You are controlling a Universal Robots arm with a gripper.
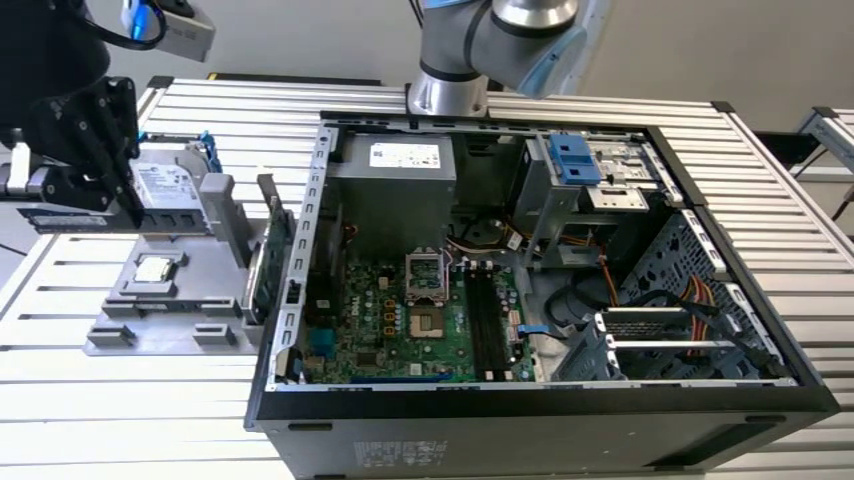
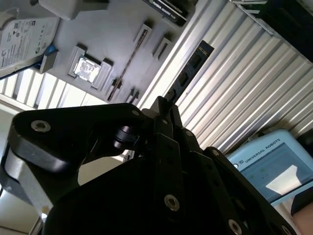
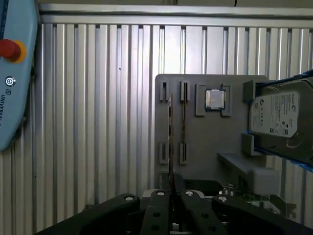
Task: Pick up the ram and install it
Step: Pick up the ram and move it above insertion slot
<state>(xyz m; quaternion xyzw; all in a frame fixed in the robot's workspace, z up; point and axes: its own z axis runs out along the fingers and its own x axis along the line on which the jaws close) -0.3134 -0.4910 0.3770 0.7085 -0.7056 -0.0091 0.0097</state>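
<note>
My gripper [image 3: 171, 188] is shut on the ram [image 3: 170, 142], a long thin dark stick seen edge-on, running out from between the fingertips. In the second wrist view the gripper [image 2: 164, 105] pinches the ram [image 2: 190, 68], which hangs in the air above the ribbed metal table. In the exterior view the gripper [image 1: 94, 195] is at the far left, above the grey parts tray [image 1: 120, 335] and well away from the open computer case [image 1: 534, 400]. The motherboard's long memory slots [image 1: 487, 325] lie beside the processor socket.
The tray [image 3: 205, 147] carries a silver processor chip [image 3: 214, 99], a hard drive [image 3: 276, 115] and another thin stick on edge [image 3: 184, 120]. A green expansion card [image 1: 274, 255] stands between tray and case. A teach pendant [image 3: 14, 73] lies on the table.
</note>
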